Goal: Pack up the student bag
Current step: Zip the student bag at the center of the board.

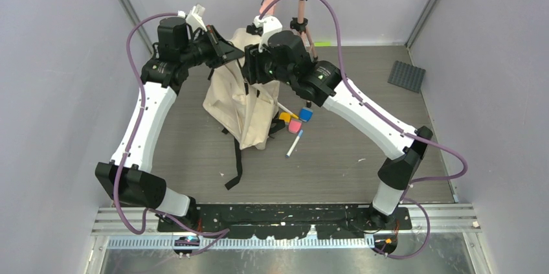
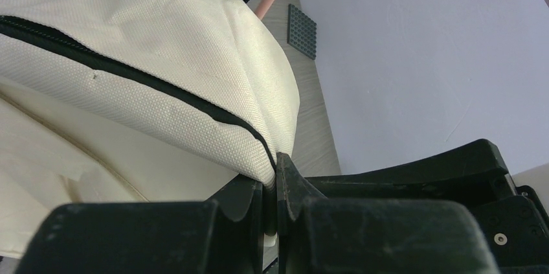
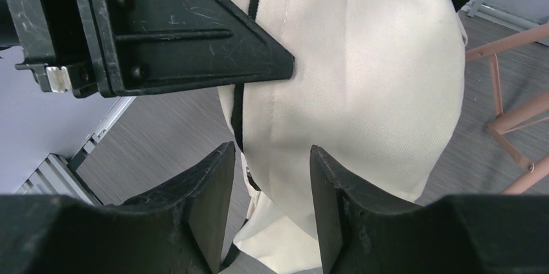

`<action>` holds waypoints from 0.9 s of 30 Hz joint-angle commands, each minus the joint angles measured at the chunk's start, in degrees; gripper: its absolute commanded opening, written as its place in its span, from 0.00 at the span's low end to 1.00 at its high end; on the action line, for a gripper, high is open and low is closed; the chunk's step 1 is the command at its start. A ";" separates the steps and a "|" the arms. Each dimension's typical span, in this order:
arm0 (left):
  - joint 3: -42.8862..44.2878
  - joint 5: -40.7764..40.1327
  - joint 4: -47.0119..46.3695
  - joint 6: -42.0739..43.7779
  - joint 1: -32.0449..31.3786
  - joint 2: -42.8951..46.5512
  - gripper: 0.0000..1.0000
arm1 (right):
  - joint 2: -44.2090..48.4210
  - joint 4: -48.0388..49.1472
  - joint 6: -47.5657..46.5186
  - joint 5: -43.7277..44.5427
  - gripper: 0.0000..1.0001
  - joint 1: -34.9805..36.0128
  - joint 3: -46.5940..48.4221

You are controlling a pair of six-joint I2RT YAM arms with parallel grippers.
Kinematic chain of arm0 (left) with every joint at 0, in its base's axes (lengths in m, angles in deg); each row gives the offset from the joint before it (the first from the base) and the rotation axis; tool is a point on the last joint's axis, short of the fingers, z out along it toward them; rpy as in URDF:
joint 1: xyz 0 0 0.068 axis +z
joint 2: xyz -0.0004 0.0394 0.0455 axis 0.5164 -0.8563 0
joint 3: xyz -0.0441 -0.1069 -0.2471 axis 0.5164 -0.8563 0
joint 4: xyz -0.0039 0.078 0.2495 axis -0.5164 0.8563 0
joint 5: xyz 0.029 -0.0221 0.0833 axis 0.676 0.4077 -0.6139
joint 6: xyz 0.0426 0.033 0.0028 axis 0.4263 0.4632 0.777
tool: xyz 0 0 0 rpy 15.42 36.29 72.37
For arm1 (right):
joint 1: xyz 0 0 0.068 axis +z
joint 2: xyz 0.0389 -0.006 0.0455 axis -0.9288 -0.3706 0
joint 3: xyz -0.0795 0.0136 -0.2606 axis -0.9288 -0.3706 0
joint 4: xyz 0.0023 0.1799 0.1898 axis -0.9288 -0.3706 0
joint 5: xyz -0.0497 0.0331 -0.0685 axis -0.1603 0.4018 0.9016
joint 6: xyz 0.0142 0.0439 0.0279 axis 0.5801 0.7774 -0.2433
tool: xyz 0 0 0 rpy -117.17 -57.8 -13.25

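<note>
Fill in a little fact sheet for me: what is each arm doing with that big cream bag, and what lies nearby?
Bag: large cream canvas backpack with black zip, top raised, lower end on the table
Left gripper: shut, pinching the bag's edge by the zip
Right gripper: jaws apart, facing the bag's cloth, no grip seen
Beside bag: blue block, pink block, orange block, white pen
Far right: dark grey studded plate
</note>
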 commanded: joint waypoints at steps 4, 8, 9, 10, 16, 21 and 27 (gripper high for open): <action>2.51 2.50 -12.01 -1.27 -0.03 6.73 0.00 | -1.87 -1.68 -4.12 4.07 0.53 3.10 4.70; 2.07 2.30 -11.92 -1.46 -0.01 7.22 0.00 | -2.01 -2.45 -4.54 6.39 0.53 3.99 4.75; 1.96 2.28 -11.92 -1.43 -0.05 7.30 0.00 | -2.07 -2.86 -4.54 7.37 0.50 4.07 4.75; 1.96 2.29 -11.92 -1.38 -0.01 7.38 0.00 | -2.14 -3.12 -4.50 7.72 0.43 4.13 4.82; 1.96 3.34 -12.06 -1.12 -0.02 7.47 0.00 | 0.10 -1.84 -4.29 9.14 0.17 4.15 3.00; 2.04 7.13 -13.15 1.58 -0.08 7.32 0.00 | 1.78 -1.19 -3.52 9.33 0.00 3.96 2.08; 1.81 17.23 -16.04 6.00 0.02 6.97 0.00 | 5.67 0.91 2.58 -0.09 0.00 -0.11 0.60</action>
